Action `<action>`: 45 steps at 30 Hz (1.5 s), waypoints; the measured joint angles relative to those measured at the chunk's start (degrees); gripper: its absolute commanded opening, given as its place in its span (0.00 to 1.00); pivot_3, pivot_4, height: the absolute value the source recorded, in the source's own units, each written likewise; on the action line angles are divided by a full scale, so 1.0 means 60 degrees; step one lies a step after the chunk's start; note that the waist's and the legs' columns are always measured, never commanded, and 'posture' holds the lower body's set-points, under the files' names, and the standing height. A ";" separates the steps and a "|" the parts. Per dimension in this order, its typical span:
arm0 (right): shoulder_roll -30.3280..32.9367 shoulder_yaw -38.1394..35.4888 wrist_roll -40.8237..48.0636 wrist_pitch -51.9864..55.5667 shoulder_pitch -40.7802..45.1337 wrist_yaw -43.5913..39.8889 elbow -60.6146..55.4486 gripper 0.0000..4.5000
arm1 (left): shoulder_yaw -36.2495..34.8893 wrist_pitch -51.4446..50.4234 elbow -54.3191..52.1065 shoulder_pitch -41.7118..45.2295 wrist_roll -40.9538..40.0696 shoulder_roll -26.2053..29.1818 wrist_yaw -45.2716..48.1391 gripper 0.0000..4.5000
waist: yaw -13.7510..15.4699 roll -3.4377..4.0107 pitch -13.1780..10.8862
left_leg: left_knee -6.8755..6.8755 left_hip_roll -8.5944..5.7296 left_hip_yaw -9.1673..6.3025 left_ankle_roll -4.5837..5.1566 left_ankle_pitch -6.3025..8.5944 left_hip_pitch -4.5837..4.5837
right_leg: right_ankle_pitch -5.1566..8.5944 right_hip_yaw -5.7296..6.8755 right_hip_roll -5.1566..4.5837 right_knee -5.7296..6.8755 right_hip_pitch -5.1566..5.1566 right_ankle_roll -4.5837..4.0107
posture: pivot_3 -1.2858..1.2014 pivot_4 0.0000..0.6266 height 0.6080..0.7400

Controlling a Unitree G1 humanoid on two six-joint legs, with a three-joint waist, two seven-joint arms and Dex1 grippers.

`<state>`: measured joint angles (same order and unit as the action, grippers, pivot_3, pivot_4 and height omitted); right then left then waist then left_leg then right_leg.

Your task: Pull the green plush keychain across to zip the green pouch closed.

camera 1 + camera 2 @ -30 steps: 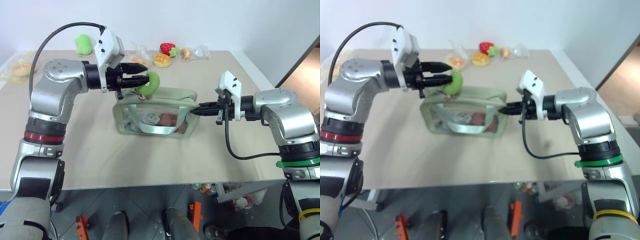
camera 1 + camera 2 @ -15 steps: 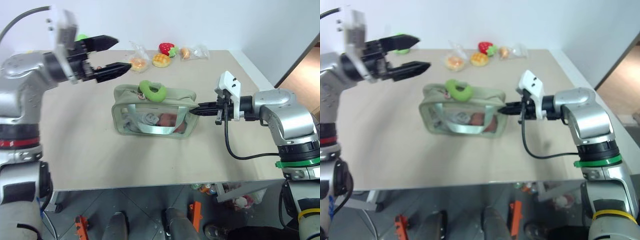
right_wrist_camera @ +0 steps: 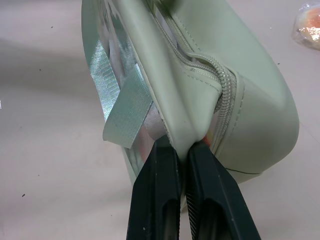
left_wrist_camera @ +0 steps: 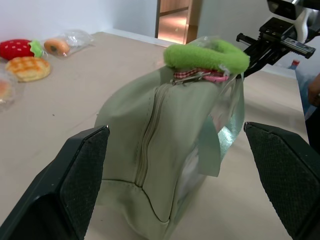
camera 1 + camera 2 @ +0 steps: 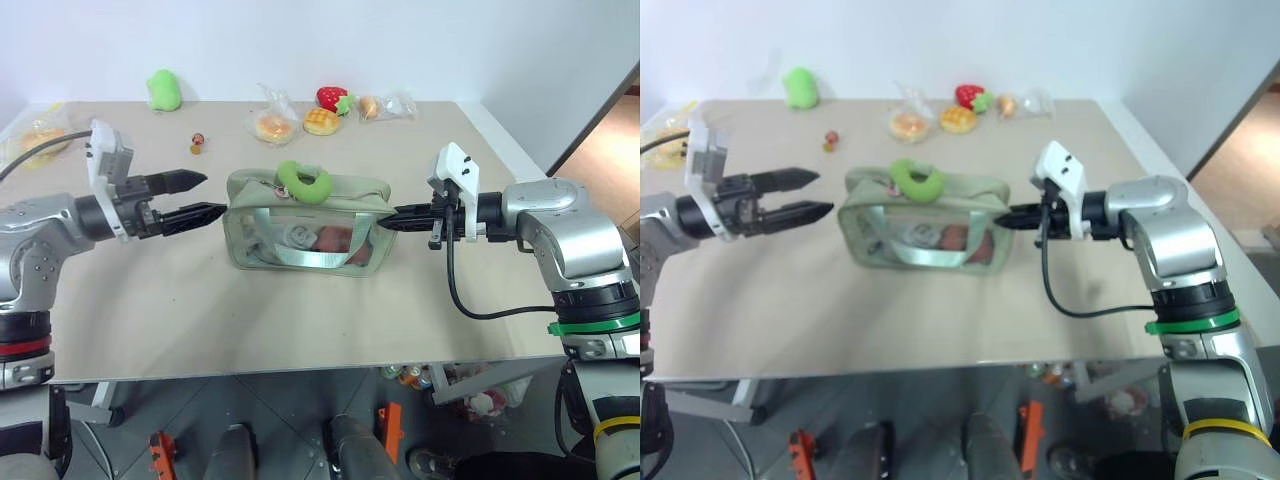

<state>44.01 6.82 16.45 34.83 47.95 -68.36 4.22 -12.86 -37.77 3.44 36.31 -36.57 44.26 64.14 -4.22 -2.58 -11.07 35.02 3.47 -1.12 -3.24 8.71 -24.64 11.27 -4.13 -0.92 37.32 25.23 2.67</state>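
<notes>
Bare table (image 5: 200,290) flanks the green pouch (image 5: 305,225); toys (image 5: 325,110) crowd behind.

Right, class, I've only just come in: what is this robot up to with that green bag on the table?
The robot is zipping the green pouch shut. Its right hand is shut on the pouch's end, pinching the fabric to steady it. The left hand is open and hangs beside the pouch's other end, holding nothing. The green plush keychain lies on top of the pouch toward that end. From the left wrist view the zipper looks closed at the left end, but it is still open toward the right end.
</notes>
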 measured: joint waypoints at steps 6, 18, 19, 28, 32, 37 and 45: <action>0.0004 -0.0003 0.0016 0.0058 -0.0008 0.0008 -0.0036 0.00 | 0.0578 0.0009 0.0093 -0.0247 0.0125 -0.0329 -0.0008 0.87 | 0.0005 0.0000 0.0000 | -0.0001 0.0000 0.0000 0.0000 0.0000 -0.0001 | -0.0001 0.0000 0.0000 0.0000 0.0001 0.0002 | 0.52 0.24 1.00; 0.0043 -0.0007 0.0035 0.0180 -0.0083 0.0126 -0.0225 0.00 | 0.0912 0.0231 0.0669 -0.0128 0.0470 -0.0748 -0.0027 0.02 | 0.0009 0.0000 0.0000 | -0.0001 0.0000 0.0001 0.0000 0.0000 -0.0001 | -0.0001 -0.0001 0.0000 0.0000 0.0001 0.0002 | 0.52 0.24 1.00; 0.0045 -0.0007 0.0037 0.0188 -0.0087 0.0129 -0.0226 0.00 | 0.0919 0.0220 0.0667 -0.0120 0.0467 -0.0750 -0.0028 0.02 | 0.0009 0.0000 0.0000 | -0.0001 0.0000 0.0000 0.0000 0.0000 -0.0001 | -0.0001 -0.0001 0.0000 0.0000 0.0001 0.0002 | 0.52 0.24 1.00; 0.0015 -0.0035 0.0057 0.0200 -0.0087 0.0167 -0.0199 0.17 | 0.0949 0.0226 0.0488 -0.0128 0.0583 -0.0750 -0.0242 0.00 | 0.0008 0.0000 0.0000 | -0.0001 -0.0001 0.0000 0.0000 0.0000 -0.0001 | -0.0001 -0.0001 -0.0001 -0.0001 0.0000 0.0002 | 0.52 0.24 1.00; -0.0248 -0.0142 0.0435 0.0396 -0.0085 0.0190 -0.0069 0.46 | 0.0944 0.0233 0.0361 -0.0218 0.0594 -0.0769 -0.0404 0.00 | 0.0008 0.0001 0.0000 | -0.0001 -0.0001 -0.0001 0.0000 0.0000 -0.0005 | -0.0001 -0.0001 -0.0001 0.0000 0.0000 0.0003 | 0.52 0.24 1.00; -0.0016 -0.0478 0.1052 0.0663 -0.0092 -0.0130 -0.0262 0.83 | 0.0932 0.0248 0.0070 -0.0377 0.0567 -0.0835 -0.0507 0.00 | 0.0025 0.0001 -0.0001 | -0.0001 -0.0003 -0.0004 0.0000 0.0000 -0.0013 | 0.0004 -0.0001 -0.0003 -0.0002 0.0001 0.0011 | 0.52 0.24 1.00; -0.0027 -0.1565 0.2013 0.0452 0.0815 -0.0231 -0.0172 0.91 | 0.0843 0.0248 0.0027 -0.0477 0.0526 -0.0848 -0.0684 0.00 | 0.0010 0.0003 -0.0002 | 0.0001 -0.0002 0.0002 0.0002 -0.0001 -0.0004 | -0.0005 -0.0003 -0.0002 -0.0001 0.0003 -0.0003 | 0.52 0.24 1.00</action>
<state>43.85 -2.57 28.52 37.54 52.84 -69.75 3.19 -7.80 -36.28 3.60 33.45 -33.41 39.18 60.04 -4.16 -2.56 -11.08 35.03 3.46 -1.11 -3.23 8.70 -24.66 11.24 -4.15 -0.93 37.31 25.25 2.65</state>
